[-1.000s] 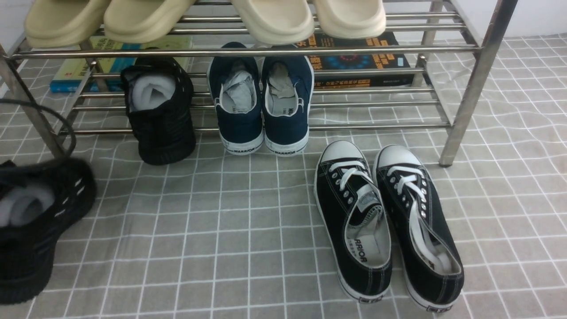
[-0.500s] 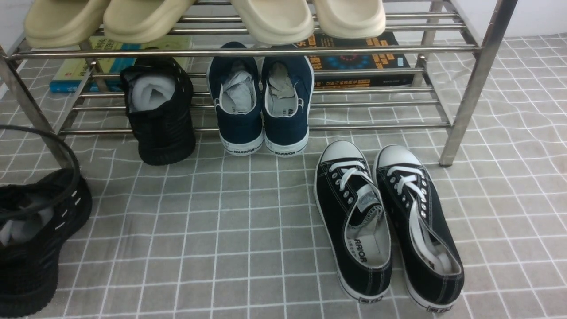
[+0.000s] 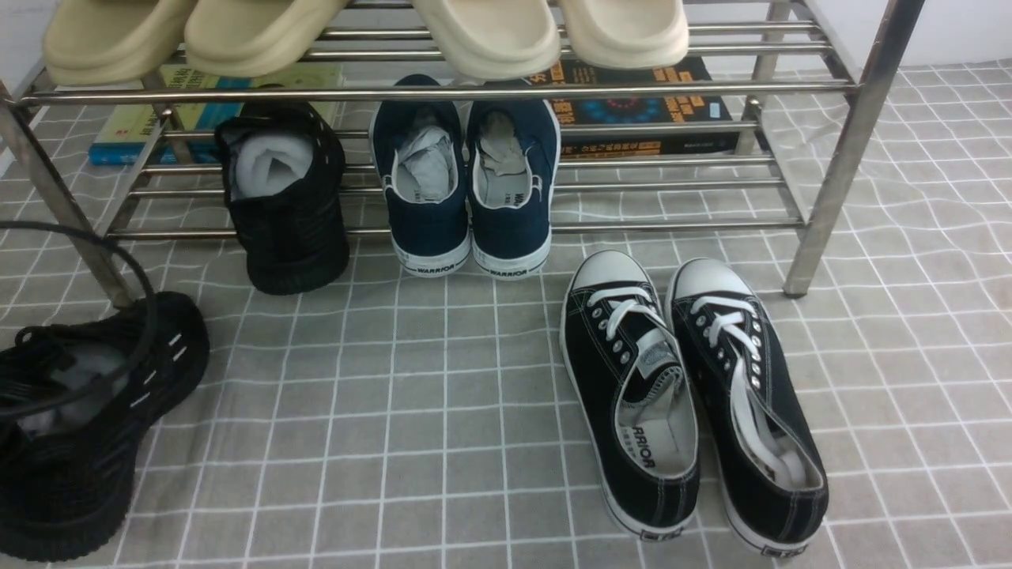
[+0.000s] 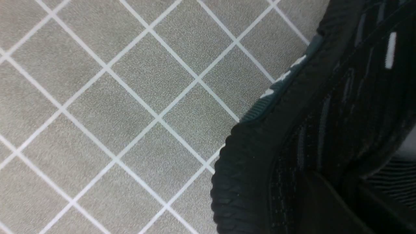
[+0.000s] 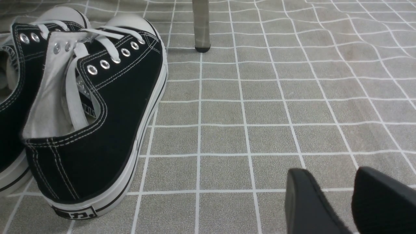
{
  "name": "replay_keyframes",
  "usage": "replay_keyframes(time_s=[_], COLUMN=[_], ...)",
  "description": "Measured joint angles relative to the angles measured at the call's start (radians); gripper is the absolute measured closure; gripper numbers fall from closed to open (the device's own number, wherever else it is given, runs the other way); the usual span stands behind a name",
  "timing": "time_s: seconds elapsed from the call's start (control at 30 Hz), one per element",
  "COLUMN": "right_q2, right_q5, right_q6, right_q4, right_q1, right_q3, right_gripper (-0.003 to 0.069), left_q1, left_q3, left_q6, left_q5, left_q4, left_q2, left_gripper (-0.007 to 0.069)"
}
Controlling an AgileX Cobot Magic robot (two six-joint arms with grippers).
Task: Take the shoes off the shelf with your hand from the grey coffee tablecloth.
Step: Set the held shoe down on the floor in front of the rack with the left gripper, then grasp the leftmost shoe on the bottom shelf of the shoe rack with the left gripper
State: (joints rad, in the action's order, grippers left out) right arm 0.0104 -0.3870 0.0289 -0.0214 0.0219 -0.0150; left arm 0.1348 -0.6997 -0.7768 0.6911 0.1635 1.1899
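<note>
Grip locked on one black sneaker

Left gripper (image 4: 354, 195) clamped the collar of one mesh shoe (image 3: 87, 427), tilted low at the near left of the grey tablecloth (image 3: 443, 411), off the shelf (image 3: 838, 158). Its partner (image 3: 288, 213) sat on the bottom rails beside the navy pair (image 3: 431, 213). Right gripper (image 5: 331, 182) hung open and empty near the white-toed pair (image 3: 632, 379).

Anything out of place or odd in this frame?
The black mesh pair is split. One shoe sits on the bottom tier of the shelf. Its mate lies at the far left on the tablecloth, with a black cable looped over it.
</note>
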Motion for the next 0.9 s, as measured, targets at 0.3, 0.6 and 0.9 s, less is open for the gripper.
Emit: replay_keyframes(time_s=[0.3,0.6,0.9], right_q2=[0.000,0.000,0.000], right_q5=[0.000,0.000,0.000], right_q6=[0.004,0.006,0.007], right_q4=[0.000,0.000,0.000], right_q1=[0.000,0.000,0.000], right_q3=[0.000,0.000,0.000], right_gripper=[0.0420,0.0420,0.0420], left_q1=[0.000,0.000,-0.049], left_q3=[0.000,-0.071,-0.309], left_q6=[0.000,0.018,0.145], left_q5=[-0.016,0.077,-0.002], left_q4=[0.000,0.001,-0.245], left_q2=[0.057,0.055,0.092], left_gripper=[0.0542,0.0245,0.0103])
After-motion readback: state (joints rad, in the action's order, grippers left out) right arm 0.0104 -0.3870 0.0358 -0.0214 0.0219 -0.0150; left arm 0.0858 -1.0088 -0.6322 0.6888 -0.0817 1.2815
